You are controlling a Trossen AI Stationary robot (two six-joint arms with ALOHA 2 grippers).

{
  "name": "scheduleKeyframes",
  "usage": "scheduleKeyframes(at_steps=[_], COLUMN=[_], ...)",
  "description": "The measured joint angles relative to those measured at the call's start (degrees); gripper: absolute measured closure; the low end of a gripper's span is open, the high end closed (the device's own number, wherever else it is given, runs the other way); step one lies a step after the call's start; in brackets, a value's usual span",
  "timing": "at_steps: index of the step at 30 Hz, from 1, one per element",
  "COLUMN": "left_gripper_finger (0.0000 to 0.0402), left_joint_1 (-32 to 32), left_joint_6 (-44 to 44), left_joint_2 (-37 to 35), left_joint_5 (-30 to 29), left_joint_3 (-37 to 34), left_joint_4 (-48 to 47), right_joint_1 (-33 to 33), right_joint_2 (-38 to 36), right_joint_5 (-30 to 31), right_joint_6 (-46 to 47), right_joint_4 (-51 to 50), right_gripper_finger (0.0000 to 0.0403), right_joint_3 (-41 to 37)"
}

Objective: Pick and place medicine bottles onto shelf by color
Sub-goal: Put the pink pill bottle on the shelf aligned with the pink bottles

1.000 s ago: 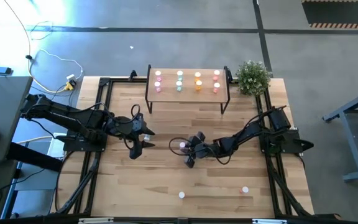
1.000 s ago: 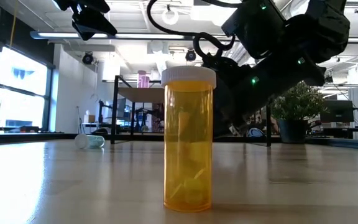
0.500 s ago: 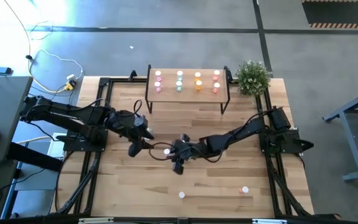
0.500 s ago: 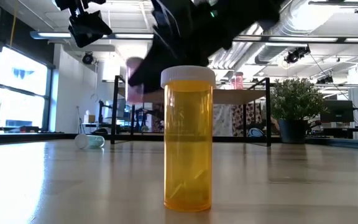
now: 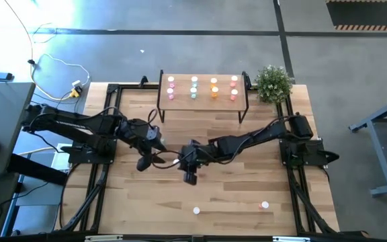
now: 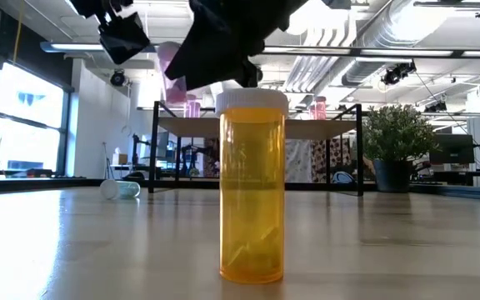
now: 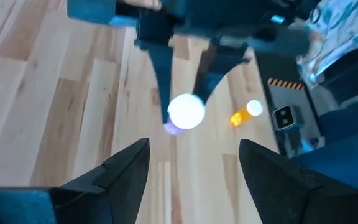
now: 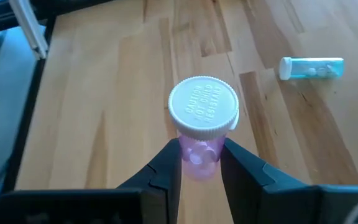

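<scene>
The right pincer (image 5: pixel 179 160) has carried its pink bottle (image 8: pixel 199 134) (clamped by the body, white cap up) leftward to meet the left pincer (image 5: pixel 154 155), spread wide. Nearest, an orange bottle (image 6: pixel 252 185) stands on the desk (image 5: pixel 247 195); farthest, the shelf (image 5: pixel 203 99) holds sorted bottles.

Two dark, six-joint arms, left arm (image 5: pixel 72 124) and right arm (image 5: pixel 261 138), each built of slim black links joined by rounded housings and mounted on a black base block (image 5: pixel 304 153) with a pointed outer plate. Thin black cables (image 5: pixel 154 115) loop beside the wrists. Each arm ends in two tapered, wedge-shaped dark fingers (image 7: pixel 126 174), matt and flat-faced; those of the right arm (image 8: pixel 166 168) have angular, stepped inner edges. A black rail frame (image 5: pixel 103 181) surrounds the bases.
</scene>
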Motion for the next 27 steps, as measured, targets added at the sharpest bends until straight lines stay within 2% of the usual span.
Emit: scheduleKeyframes(at_steps=[18, 27], left_gripper_finger=[0.0163, 0.0163], left_joint_1=[0.0, 0.0], left_joint_6=[3.8, 3.8], left_joint_2=[11.0, 12.4], left_joint_5=[-0.3, -2.4], left_joint_3=[0.0, 0.0], left_joint_4=[6.0, 9.8], right_joint_1=[-4.0, -4.8], right_joint_2=[0.0, 0.0], right_joint_5=[-11.5, -13.3], right_joint_6=[0.1, 1.3], right_joint_4=[-3.4, -4.8], right_gripper_finger=[0.0317, 0.0317], right_joint_3=[1.4, 1.3])
